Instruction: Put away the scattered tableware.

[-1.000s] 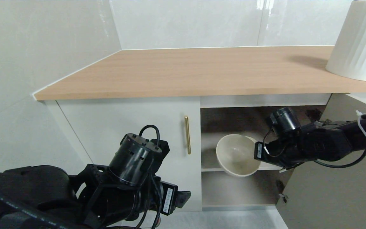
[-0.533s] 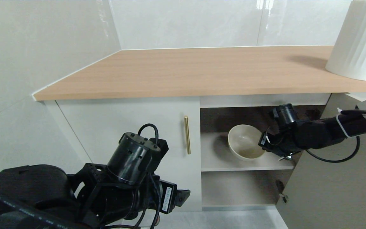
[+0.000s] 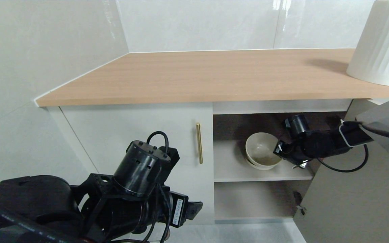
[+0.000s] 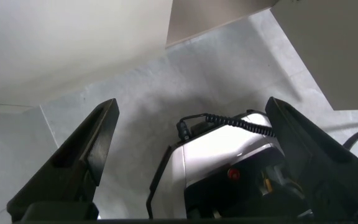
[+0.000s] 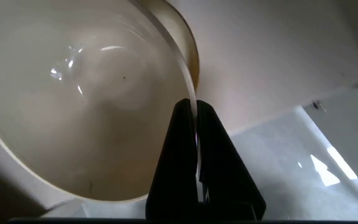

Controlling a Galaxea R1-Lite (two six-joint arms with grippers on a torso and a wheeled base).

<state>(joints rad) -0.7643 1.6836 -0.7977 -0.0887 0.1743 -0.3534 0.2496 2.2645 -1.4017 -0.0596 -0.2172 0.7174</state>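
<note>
Your right gripper (image 5: 196, 118) is squeezed shut on the rim of the bowl (image 3: 260, 152). One finger is inside the rim and one is outside. The bowl is inside the open cupboard, on the middle shelf (image 3: 228, 170), near the middle from left to right. It leans a little. It looks like it sits in a second bowl (image 5: 190, 43) under it, but I am not sure.

So you are at the step of setting the bowl down. I think the job for this bowl is almost done.

Next, let the bowl settle flat. Then open the fingers and pull the arm straight back out. Go slowly, so a finger does not catch the rim and drag the bowl off the shelf. Watch the open door (image 3: 349, 202) on the right too.

Your left gripper (image 4: 191, 112) is down low in front of the shut door. Its fingers are wide apart and it holds nothing.

There is a small white label (image 3: 178, 212) on the left arm. Its print is too small to read.
</note>
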